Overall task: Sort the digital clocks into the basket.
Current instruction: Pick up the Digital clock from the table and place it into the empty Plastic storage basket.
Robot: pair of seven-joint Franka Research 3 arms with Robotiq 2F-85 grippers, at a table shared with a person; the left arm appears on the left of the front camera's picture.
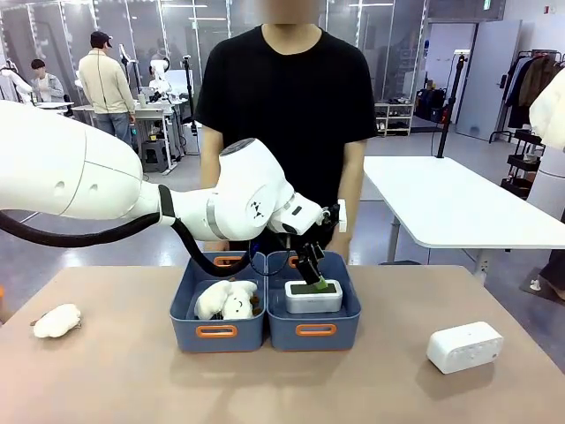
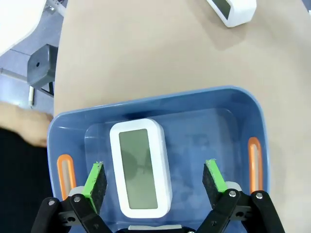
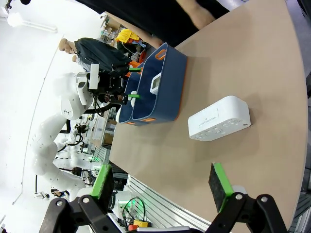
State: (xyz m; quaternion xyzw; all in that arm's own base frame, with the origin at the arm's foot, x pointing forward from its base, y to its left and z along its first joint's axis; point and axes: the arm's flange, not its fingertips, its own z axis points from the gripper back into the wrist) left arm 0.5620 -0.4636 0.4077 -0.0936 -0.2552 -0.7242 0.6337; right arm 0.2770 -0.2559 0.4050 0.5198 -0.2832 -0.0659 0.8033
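Left gripper [image 2: 153,170] spread over a white rounded plastic digital clock [image 1: 313,297] lying in the blue-grey plastic basket [image 2: 160,97], centre frame — withdraw straight up, clear of the walls. Second white clock [image 1: 464,346] waits lower right; right gripper [image 3: 160,172] spread.

Digital clock [image 2: 141,167] is white with a grey-green LCD, basket [image 2: 170,99] blue-grey with orange handle slots, table [image 2: 146,48] plain tan.

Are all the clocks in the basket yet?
Halfway. One clock already lies in the basket, and the left hand hangs open over it, holding nothing. The second clock sits out on the table, so it is left to do. The right hand is open above the table, with that clock in front of it.
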